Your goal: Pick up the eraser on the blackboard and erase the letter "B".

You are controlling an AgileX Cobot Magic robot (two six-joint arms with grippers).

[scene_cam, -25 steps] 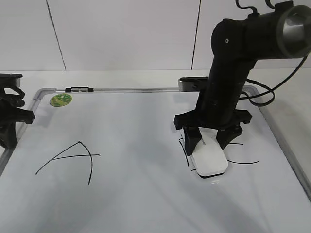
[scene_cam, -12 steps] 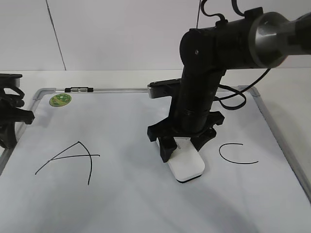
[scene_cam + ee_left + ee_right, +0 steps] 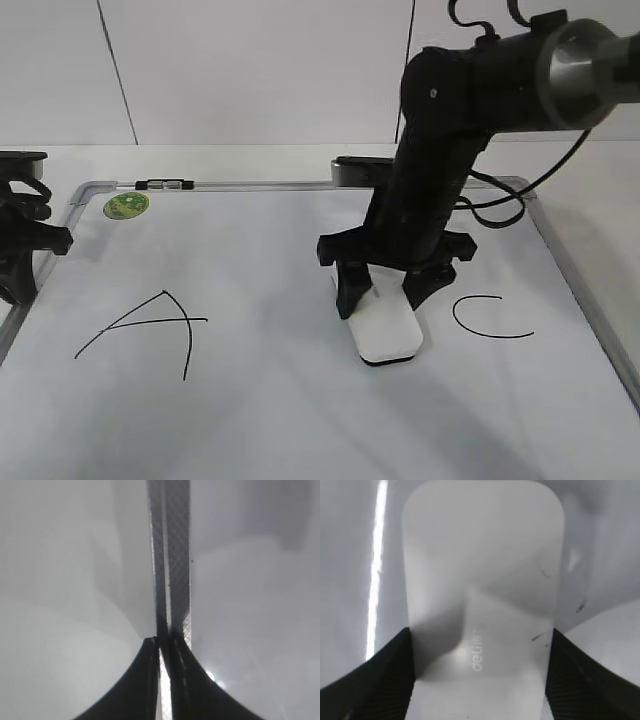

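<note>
The blackboard [image 3: 250,420] bears a hand-drawn "A" [image 3: 145,328] and "C" [image 3: 487,317]; no "B" shows. Between them the right gripper [image 3: 385,296] pinches the eraser [image 3: 385,330] flat on the board. Only the right wrist view reads "deli" on its white top [image 3: 480,595]. The left gripper [image 3: 162,647], fingers pressed together, hangs over the board's frame.

Eraser [image 3: 387,331] rear hidden by right hand [image 3: 385,297].
</note>
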